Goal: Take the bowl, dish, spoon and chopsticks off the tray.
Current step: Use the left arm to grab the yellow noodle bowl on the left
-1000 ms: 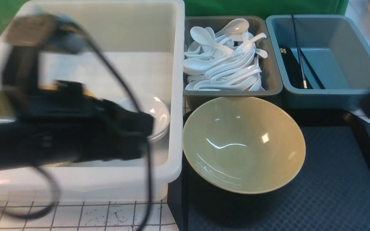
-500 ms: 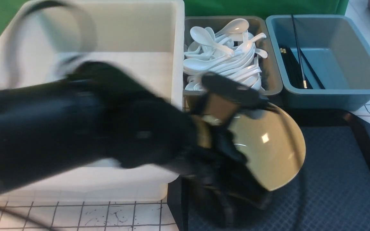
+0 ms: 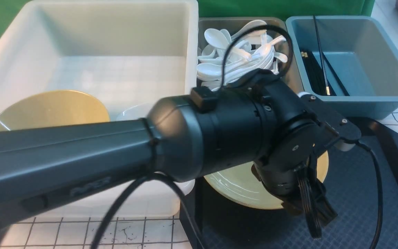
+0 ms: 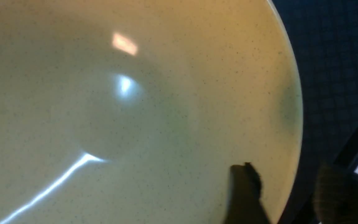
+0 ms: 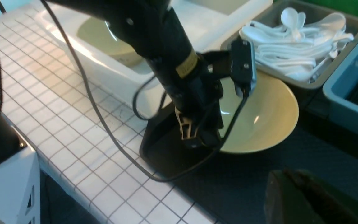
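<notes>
Olive-yellow bowl [image 3: 233, 186]: sits upright on the black tray [image 3: 358, 207], toward the tray's 10 o'clock corner, largely hidden in the front view by the left arm crossing over it.

Surroundings, taken from the bowl:
- 9 o'clock: white tub [image 3: 116, 38], just beside the tray. It holds a second yellow bowl [image 3: 50, 107] and a white dish [image 3: 133, 110] at that bowl's 3 o'clock.
- 12 o'clock: grey bin [image 3: 240, 22], piled with white spoons [image 3: 216, 71].
- 1–2 o'clock: blue bin [image 3: 368, 52], with black chopsticks [image 3: 314, 74] lying along its left side.

Left gripper [image 3: 314, 212]: points down at the bowl's rim, roughly 5 o'clock on the rim in the front view. Jaws stand apart and straddle the rim. In the left wrist view the inner finger [image 4: 244, 193] is over the bowl's inside wall and the outer finger [image 4: 334, 196] is beyond the rim, above the tray. A gap seems to show on both sides of the rim, though the outer finger is blurred. Nothing is clamped.

Right gripper [image 5: 287, 189]: only a dark, out-of-focus tip shows in its own wrist view. Jaws are closed together with nothing between them. It is held high up, outside the front view, well apart from the bowl.

Tray and tub stand on a white tiled worktop [image 3: 81, 231].
</notes>
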